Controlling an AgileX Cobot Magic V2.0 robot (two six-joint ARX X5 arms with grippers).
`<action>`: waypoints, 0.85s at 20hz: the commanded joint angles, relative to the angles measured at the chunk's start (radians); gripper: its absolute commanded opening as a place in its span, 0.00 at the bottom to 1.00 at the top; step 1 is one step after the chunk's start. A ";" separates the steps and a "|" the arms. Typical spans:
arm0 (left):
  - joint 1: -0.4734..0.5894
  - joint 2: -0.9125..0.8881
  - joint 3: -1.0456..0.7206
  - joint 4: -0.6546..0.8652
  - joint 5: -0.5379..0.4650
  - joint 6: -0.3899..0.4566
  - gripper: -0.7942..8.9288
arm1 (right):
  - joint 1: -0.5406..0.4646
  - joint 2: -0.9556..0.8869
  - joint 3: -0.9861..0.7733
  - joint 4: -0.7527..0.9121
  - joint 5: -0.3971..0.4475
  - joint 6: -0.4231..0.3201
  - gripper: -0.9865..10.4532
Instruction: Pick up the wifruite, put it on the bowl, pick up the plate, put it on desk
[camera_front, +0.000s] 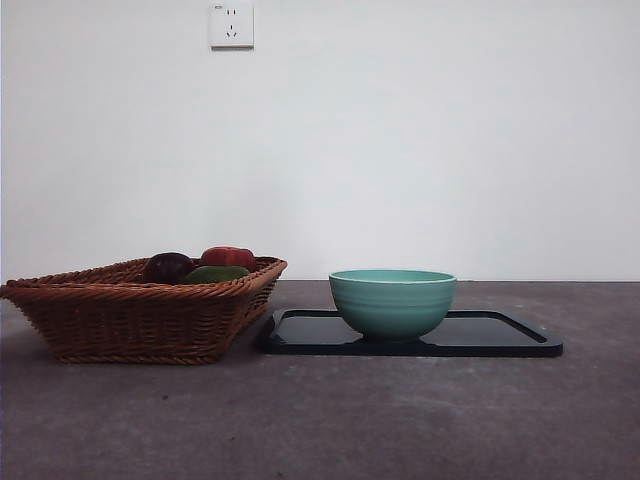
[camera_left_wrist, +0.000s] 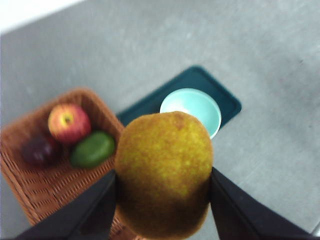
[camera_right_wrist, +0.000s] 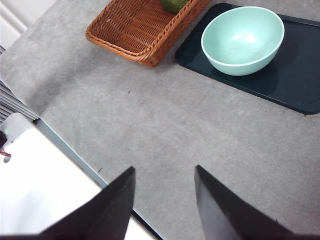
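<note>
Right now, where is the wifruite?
The wifruite is clamped in the left tool, held above the basket; the bowl is empty.

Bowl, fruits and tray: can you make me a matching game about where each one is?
Things:
1. wifruite
2. bowl
3. green fruit
4. plate

Places:
A. in the wicker basket
B. flat on the desk
C. between the left gripper jaws
D. standing on the plate

Pairs: 1-C, 2-D, 3-A, 4-B
</note>
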 joint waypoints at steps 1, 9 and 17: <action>0.020 -0.052 -0.174 0.129 -0.001 -0.044 0.30 | 0.005 0.002 0.004 0.010 -0.003 -0.012 0.25; 0.117 -0.025 -0.573 0.549 -0.108 -0.051 0.30 | 0.005 0.002 0.004 0.010 -0.003 -0.004 0.25; 0.145 0.245 -0.594 0.644 -0.108 -0.097 0.30 | 0.005 0.002 0.004 0.010 -0.002 0.015 0.25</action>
